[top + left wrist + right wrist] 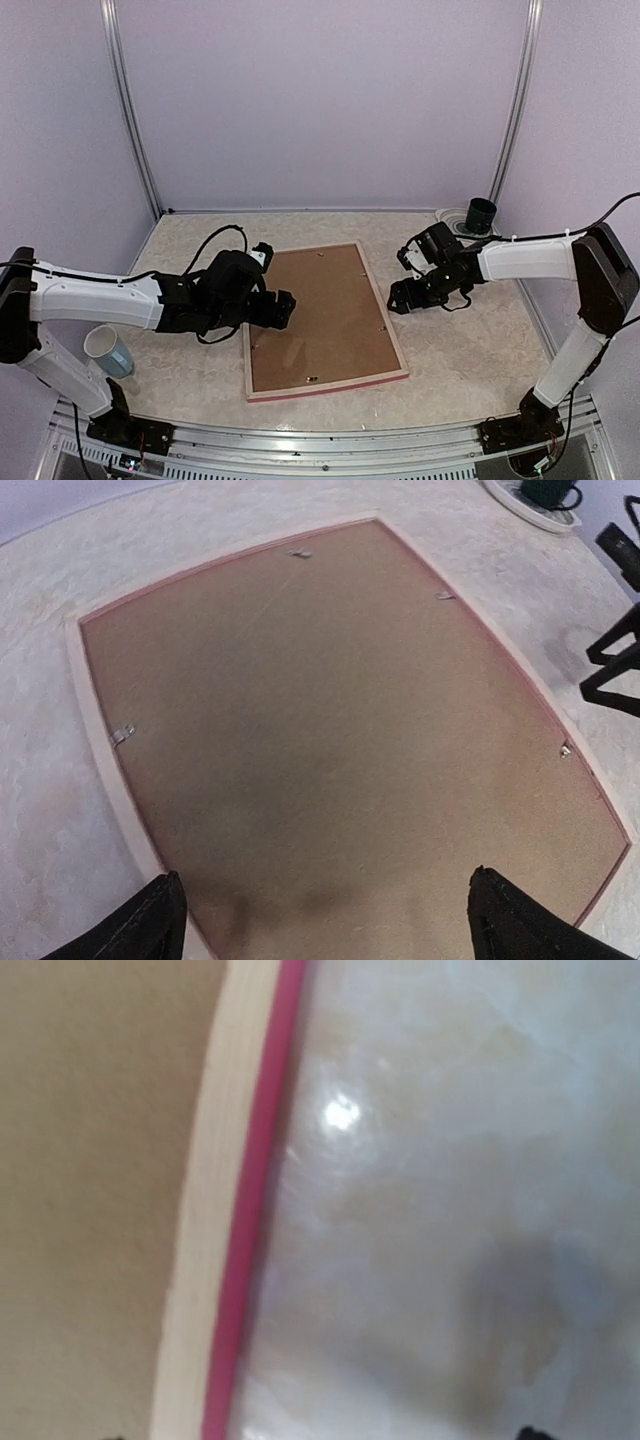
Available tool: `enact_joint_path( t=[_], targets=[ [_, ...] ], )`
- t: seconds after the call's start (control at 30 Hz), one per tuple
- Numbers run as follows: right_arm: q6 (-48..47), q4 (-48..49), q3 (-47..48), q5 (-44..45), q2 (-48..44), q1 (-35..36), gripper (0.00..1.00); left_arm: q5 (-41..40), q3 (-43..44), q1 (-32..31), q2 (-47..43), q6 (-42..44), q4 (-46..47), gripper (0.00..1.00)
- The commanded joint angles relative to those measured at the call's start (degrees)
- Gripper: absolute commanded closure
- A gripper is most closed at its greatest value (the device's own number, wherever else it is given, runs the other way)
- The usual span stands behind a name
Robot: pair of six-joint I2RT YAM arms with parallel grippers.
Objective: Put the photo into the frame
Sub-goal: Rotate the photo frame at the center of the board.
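Left gripper [278,308]: you have it over the frame's left rail, jaws spread wide, holding nothing.
Frame [330,385]: it lies face down mid-table, brown back up.
Backing board [325,310]: it is seated inside the frame and covers the whole opening.
Photo: you cannot see it; it is probably under the board.
Clips [122,735]: small metal tabs along the rails; too small to tell if they lock the board.
Right gripper [405,295]: just beside the right rail, tips apart, empty.
Progress: apparently almost done; you may only need to check the tabs.
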Motion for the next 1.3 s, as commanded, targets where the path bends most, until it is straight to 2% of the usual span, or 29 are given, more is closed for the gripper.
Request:
enact_joint_path(
  t=[0.0, 0.3, 0.67, 0.87, 1.27],
  targets=[
    [0.36, 4.15, -0.41, -5.31, 0.21, -1.23, 0.14, 2.94, -5.78, 5.56, -4.45, -12.02, -5.30, 0.02],
    [0.80, 6.57, 1.89, -11.05, 3.24, -1.51, 0.06, 13.70, -13.85, 14.24, -7.78, -17.05, 1.45, 0.01],
    [1.74, 11.56, 0.18, -18.32, 6.15, -1.51, 0.01, 19.76, -14.19, 18.50, -0.82, -17.36, 9.03, 0.01],
    [1.83, 13.23, -1.90, -20.50, 6.12, -1.21, 0.01, 20.86, -11.84, 20.01, 4.12, -15.75, 11.40, 0.01],
    [2.12, 15.04, -6.69, -20.75, 4.22, 1.14, 0.01, 25.38, -0.99, 20.03, 15.47, -12.01, 11.38, 0.01]
  ],
)
